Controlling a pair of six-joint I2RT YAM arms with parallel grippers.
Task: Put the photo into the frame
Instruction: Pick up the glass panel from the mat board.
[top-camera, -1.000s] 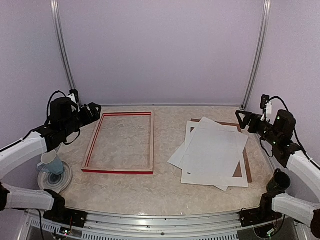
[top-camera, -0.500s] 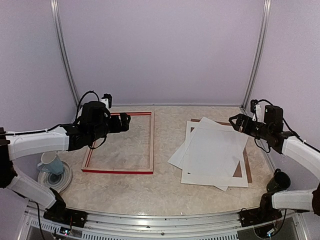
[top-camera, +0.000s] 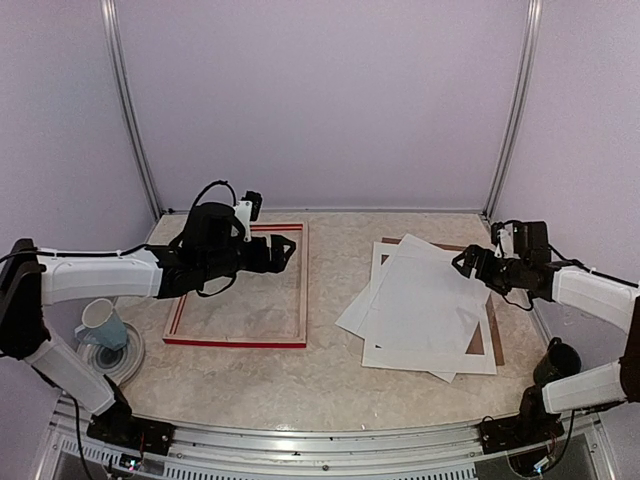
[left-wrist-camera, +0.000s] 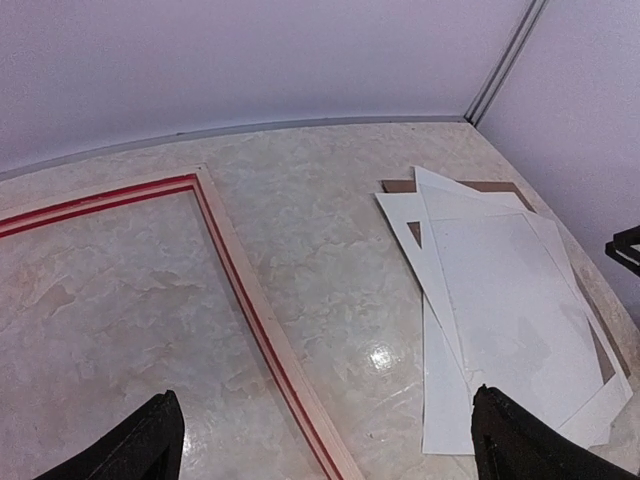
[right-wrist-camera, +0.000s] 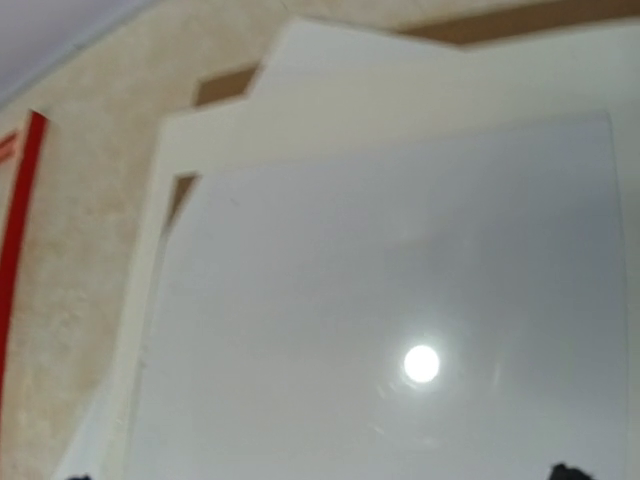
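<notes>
The red frame (top-camera: 303, 290) lies flat on the left half of the table, with marble showing through it; its right rail (left-wrist-camera: 262, 325) crosses the left wrist view. My left gripper (top-camera: 283, 247) (left-wrist-camera: 324, 395) hovers open and empty over the frame's far right part. A fanned stack of white sheets (top-camera: 420, 300) (left-wrist-camera: 500, 300) lies on the right, topped by a glossy pale sheet (right-wrist-camera: 400, 300). No printed side shows, so I cannot tell which sheet is the photo. My right gripper (top-camera: 465, 262) (right-wrist-camera: 320, 474) hangs open over the stack's right edge.
Under the stack are a white mat with a window (top-camera: 487, 360) and a brown backing panel (top-camera: 496, 345). A pale mug on a plate (top-camera: 103, 325) sits at the left table edge, a dark cup (top-camera: 558, 360) at the right. Walls close in on three sides.
Both arms swung inward. The left gripper went from the table's left edge to over the frame, and the right from the far right corner to the stack. Both stayed open.
</notes>
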